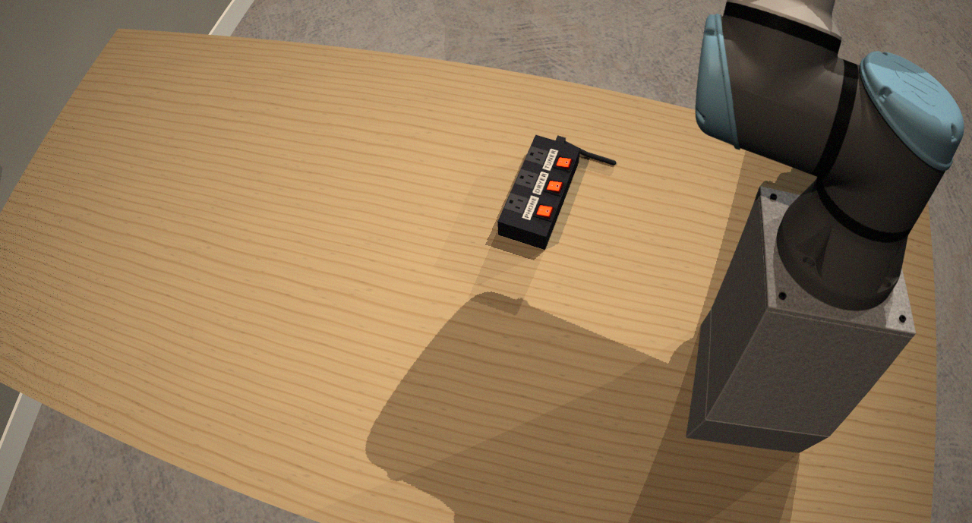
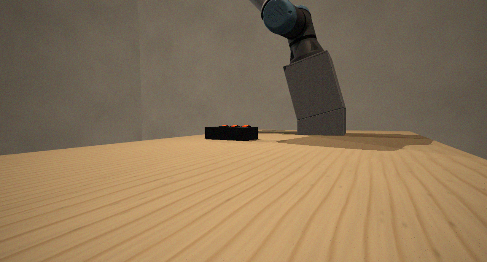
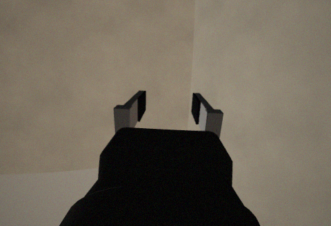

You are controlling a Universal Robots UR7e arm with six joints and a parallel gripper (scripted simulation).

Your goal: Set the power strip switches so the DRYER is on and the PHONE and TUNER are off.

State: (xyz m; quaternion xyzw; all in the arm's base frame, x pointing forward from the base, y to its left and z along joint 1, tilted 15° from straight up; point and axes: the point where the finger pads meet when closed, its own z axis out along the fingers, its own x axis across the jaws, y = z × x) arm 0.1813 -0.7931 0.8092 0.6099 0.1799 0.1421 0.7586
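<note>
The black power strip (image 1: 522, 233) (image 2: 231, 133) lies flat on the wooden table, right way up. Its three orange rocker switches stand in a row beside white labels: TUNER switch (image 1: 563, 162) at the far end, DRYER switch (image 1: 554, 186) in the middle, PHONE switch (image 1: 544, 210) at the near end. In the exterior view the rockers look tilted, but I cannot tell which are on. My gripper (image 3: 169, 101) is open and empty in the wrist view, facing the walls, away from the strip. It is out of frame in the top and exterior views.
The wooden table (image 1: 238, 214) (image 2: 238, 199) bears the grey pedestal (image 1: 768, 370) (image 2: 316, 93) with the arm's base on the right. A short black cord (image 1: 598, 158) sticks out from the strip's far end. The arm's shadow falls on the table near the strip.
</note>
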